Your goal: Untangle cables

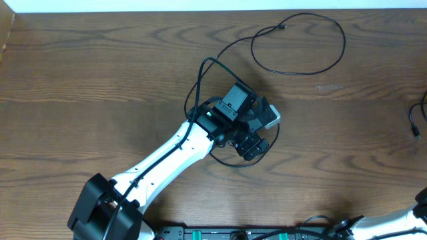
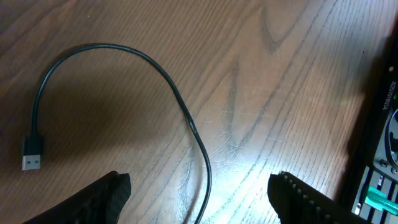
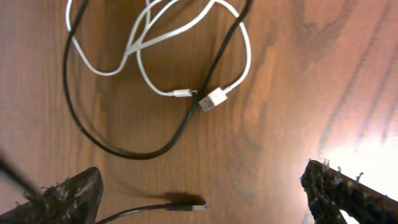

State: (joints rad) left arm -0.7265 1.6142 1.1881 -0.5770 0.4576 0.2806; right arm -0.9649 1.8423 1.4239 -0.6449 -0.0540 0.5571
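Left wrist view put your left gripper (image 2: 199, 186) nearest: its two black fingers (image 2: 106, 200) stood wide apart and held nothing, straddling the thin black cable (image 2: 189, 124) that lay flat on the brown wood-grain table (image 2: 298, 74). That stance looked chosen so a straight drop would pinch the cord well away from its end. Past the fingers the cord curved off to a small silver-tipped USB plug (image 2: 32, 155), lying free. In the right wrist view your right gripper (image 3: 202, 177) hung spread wider and empty above the knot: a slim black plug end (image 3: 186, 204) lay closest, then a white plug (image 3: 214, 98), then the thin white cable (image 3: 102, 72) looping across a black strand (image 3: 134, 155). It hovered there, I judge, to pin or lift one cord while the other arm pulled. From overhead, what looked like the left arm's own thicker black wire (image 1: 191, 90) arced beside the wrist and could snag on a pull; farther off, a loose black loop (image 1: 341, 47) near the table's far edge ran on to the cord under the left gripper. The knot did not show there.
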